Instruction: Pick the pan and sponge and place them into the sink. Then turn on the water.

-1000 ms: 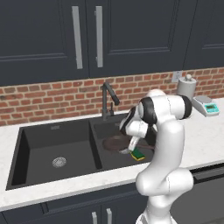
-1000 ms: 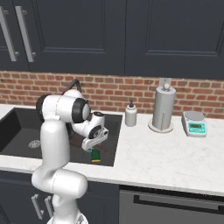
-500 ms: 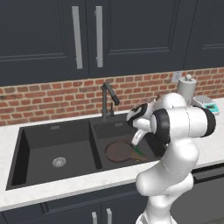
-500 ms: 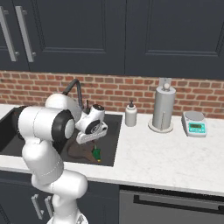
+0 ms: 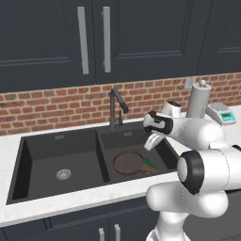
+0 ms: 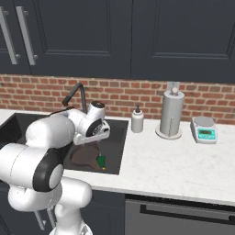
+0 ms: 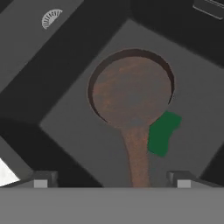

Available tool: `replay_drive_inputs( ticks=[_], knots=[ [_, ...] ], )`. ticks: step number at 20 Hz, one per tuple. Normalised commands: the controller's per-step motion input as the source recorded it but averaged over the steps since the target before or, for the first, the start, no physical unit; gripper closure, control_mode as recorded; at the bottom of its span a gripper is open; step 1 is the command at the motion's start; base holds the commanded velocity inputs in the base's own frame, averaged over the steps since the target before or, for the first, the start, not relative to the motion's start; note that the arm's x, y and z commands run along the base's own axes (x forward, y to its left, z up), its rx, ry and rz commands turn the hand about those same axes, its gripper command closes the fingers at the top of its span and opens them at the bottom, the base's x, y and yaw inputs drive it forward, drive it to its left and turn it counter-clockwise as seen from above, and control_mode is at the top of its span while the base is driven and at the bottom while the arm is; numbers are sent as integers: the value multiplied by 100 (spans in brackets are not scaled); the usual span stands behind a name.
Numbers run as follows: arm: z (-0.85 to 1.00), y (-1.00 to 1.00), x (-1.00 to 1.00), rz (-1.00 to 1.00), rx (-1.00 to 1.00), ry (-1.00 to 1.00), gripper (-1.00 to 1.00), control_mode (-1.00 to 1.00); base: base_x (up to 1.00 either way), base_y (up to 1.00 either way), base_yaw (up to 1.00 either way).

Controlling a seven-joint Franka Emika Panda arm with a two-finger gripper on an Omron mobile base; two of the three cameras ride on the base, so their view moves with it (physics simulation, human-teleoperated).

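Brown pan and green sponge lie below your risen, wide-open end effector | you've released the pan; faucet next

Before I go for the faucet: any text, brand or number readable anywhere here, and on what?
No text can be read in these pictures.
Digital scale: its teal display panel has marks too small and blurred to read.
Sink: a small pale plate on the wall, blurred, unreadable.
Soap bottle, paper towel roll, pan, sponge: no labels.
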Motion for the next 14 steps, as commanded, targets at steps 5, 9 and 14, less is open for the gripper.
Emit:
replay_drive_inputs(
  ticks=[5, 9, 14],
  knots=[
    [85, 0, -12, -11, 3, 0, -100, -100, 0, 0, 0],
    [54, 0, 0, -13, 11, 0, -100, -100, 0, 0, 0],
    [5, -2, 0, -4, 8, 1, -100, -100, 0, 0, 0]
  ],
)
